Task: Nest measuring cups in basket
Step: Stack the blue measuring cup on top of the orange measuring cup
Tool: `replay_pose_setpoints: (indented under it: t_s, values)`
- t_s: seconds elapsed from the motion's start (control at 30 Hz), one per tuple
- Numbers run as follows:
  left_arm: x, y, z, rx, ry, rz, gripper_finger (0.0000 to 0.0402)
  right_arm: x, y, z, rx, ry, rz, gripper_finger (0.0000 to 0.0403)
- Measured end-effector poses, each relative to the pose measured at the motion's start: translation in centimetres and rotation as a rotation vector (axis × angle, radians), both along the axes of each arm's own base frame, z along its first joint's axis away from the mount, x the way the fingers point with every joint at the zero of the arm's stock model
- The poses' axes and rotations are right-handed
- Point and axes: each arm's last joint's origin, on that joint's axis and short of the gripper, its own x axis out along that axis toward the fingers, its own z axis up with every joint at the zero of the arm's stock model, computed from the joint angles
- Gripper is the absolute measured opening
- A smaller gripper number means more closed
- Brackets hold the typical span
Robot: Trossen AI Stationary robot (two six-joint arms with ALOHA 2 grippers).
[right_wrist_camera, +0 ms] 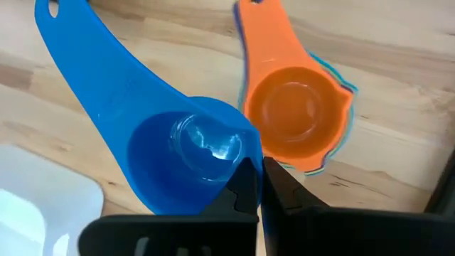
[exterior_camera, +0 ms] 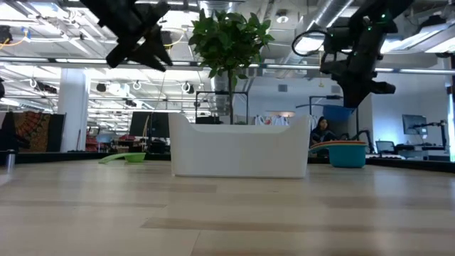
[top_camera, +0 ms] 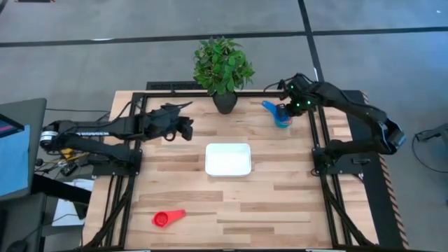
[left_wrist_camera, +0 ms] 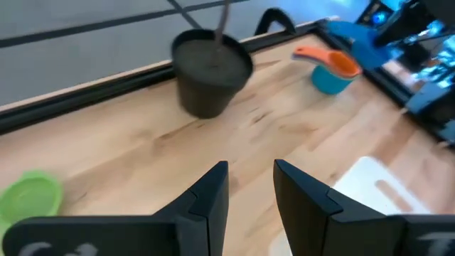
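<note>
Near to far: red cup (top_camera: 166,219) sits alone at the near-left of the surface (top_camera: 280,210), handle pointing right-ish, well away from both arms. Mid-surface is the white basket (top_camera: 228,159), and from above we see nothing in it, so nesting has only started outside it imo.

Left gripper (top_camera: 187,129) hovers left of the basket and a bit farther back. Its fingers (left_wrist_camera: 206,203) stand apart w/ nothing between them. Its wrist cam also catches a green cup (left_wrist_camera: 28,199) lying on the surface off to the side.

Far right is where the action is. Right gripper (top_camera: 285,105) is over the cup cluster near the far-right corner, right of the plant pot (top_camera: 225,103). Its fingers (right_wrist_camera: 245,188) are pinched together on the rim of the blue cup (right_wrist_camera: 192,153). That cup's long handle runs away from the fingers, toward the plant side. Right beside it is the orange cup (right_wrist_camera: 295,117), already nested in a light blue cup (right_wrist_camera: 334,146) whose rim just peeks out.

Key relation for the next move: basket lies near-left of the right gripper, and that arm is clearly the closer one to these cups.

Writing: we think the left arm has white lettering, but can't make it out reliably. No labels on the cups.
</note>
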Motion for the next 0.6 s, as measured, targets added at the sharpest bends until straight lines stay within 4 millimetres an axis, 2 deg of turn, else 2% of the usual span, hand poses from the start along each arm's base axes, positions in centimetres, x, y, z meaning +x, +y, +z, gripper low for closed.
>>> replay_pose_setpoints:
  t_s: [0.17, 0.4, 0.6]
  values:
    - [-0.4, -0.1, -1.8, -0.023, 0.042, 0.01, 0.01, -0.6, -0.9, -0.3, 0.012, 0.007, -0.034, 0.0008]
    - [-0.5, -0.1, -2.3, -0.055, 0.074, -0.005, 0.01, -1.7, -1.8, -0.3, 0.004, 0.014, -0.064, 0.0008]
    - [-0.6, -0.1, -2.4, -0.047, 0.093, -0.009, 0.01, -2.2, -2.2, -1.5, 0.093, 0.09, -0.082, 0.0008]
